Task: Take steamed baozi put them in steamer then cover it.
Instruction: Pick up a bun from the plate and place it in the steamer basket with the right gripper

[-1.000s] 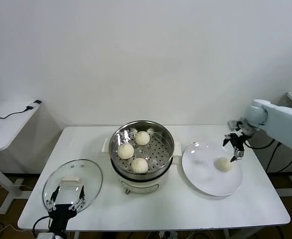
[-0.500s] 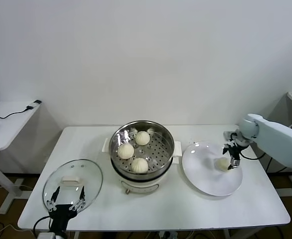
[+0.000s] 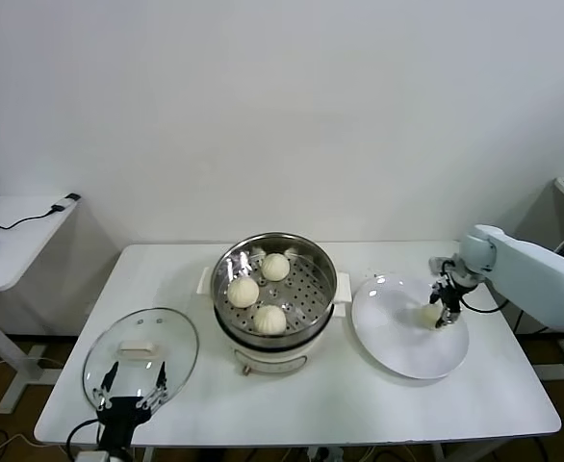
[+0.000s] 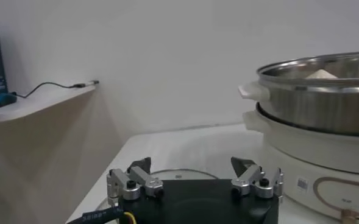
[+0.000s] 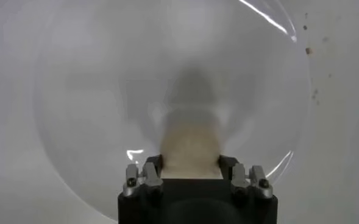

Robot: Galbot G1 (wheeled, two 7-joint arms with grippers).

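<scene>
Right gripper [image 3: 440, 314] clamped on last baozi [image 3: 429, 313] over plate [image 3: 397, 346]; soft dough risked squashing under overtight squeeze; left gripper [image 4: 193, 182] apart

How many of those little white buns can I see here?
4. Three buns sit in the steamer: one at the back, one on its left side, one at the front. The fourth is on the white plate, between the right gripper's fingers.

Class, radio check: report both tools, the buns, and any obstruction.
Right tool closed around last baozi on plate. Left tool open, idle by cover. Three baozi in steamer. Nothing in the way.
</scene>
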